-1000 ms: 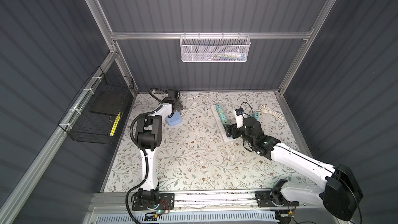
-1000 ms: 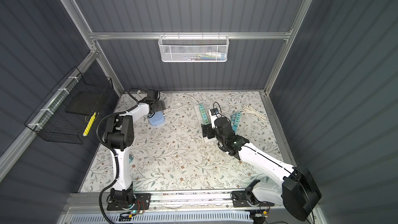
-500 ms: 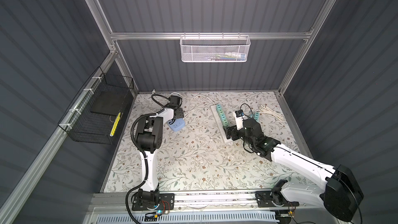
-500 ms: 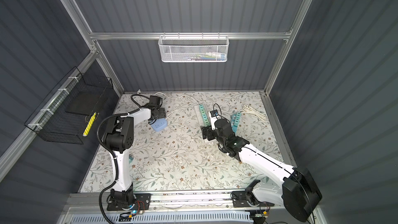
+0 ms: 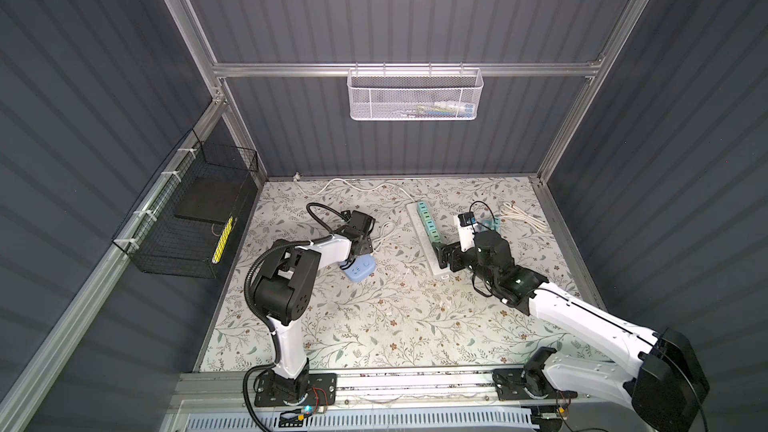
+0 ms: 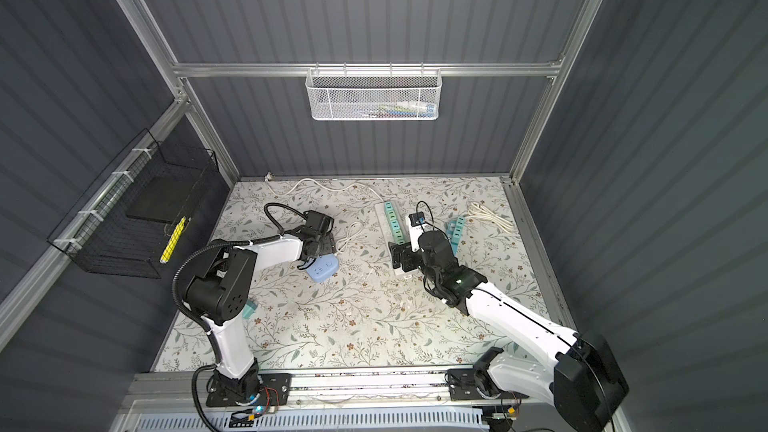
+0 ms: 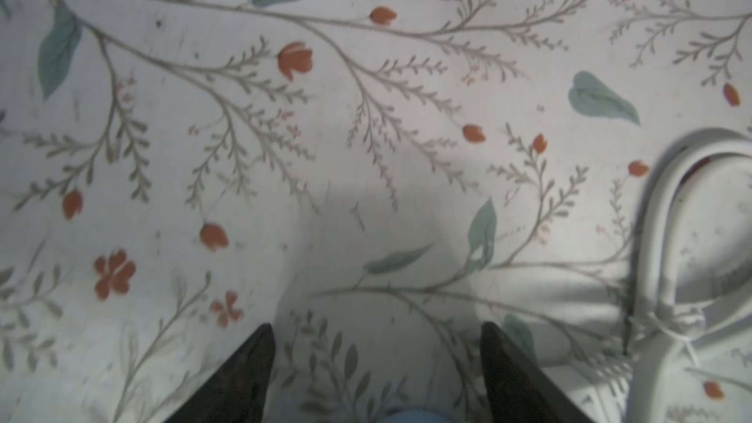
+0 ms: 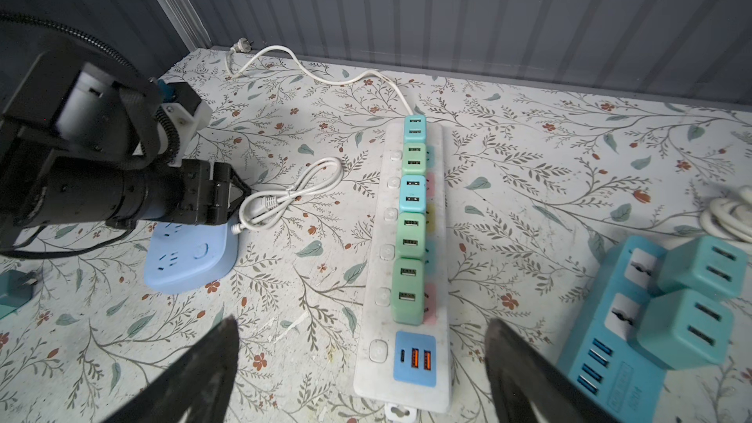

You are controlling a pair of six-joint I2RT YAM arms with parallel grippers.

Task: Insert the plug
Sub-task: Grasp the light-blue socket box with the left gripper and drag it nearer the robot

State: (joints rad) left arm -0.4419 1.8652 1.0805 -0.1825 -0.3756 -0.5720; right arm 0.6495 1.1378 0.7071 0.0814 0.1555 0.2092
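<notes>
A white power strip (image 8: 382, 270) lies on the floral mat with several green and teal USB adapters plugged in a row. My right gripper (image 8: 362, 321) hovers open over its near end, fingertips on either side of the blue USB block (image 8: 415, 358); both top views show it there (image 5: 442, 257) (image 6: 399, 259). My left gripper (image 7: 376, 331) is open just above the mat, over a light blue socket (image 8: 191, 262) whose edge shows low between the jaws. Its tips reach a tied white cable (image 8: 293, 193). A loose teal plug adapter (image 8: 12, 290) lies near the left arm's base.
A blue power strip (image 8: 618, 319) carrying two teal adapters sits to the right of the white one, with a white cable coil (image 5: 523, 216) behind it. The white strip's cord (image 8: 325, 77) runs to the back wall. Wire baskets (image 5: 415, 93) (image 5: 187, 218) hang on the walls.
My left gripper has moved back toward its base and slightly to the right, and its jaws have narrowed somewhat. The light blue socket has slid the same way with it. The right arm has hardly moved.
</notes>
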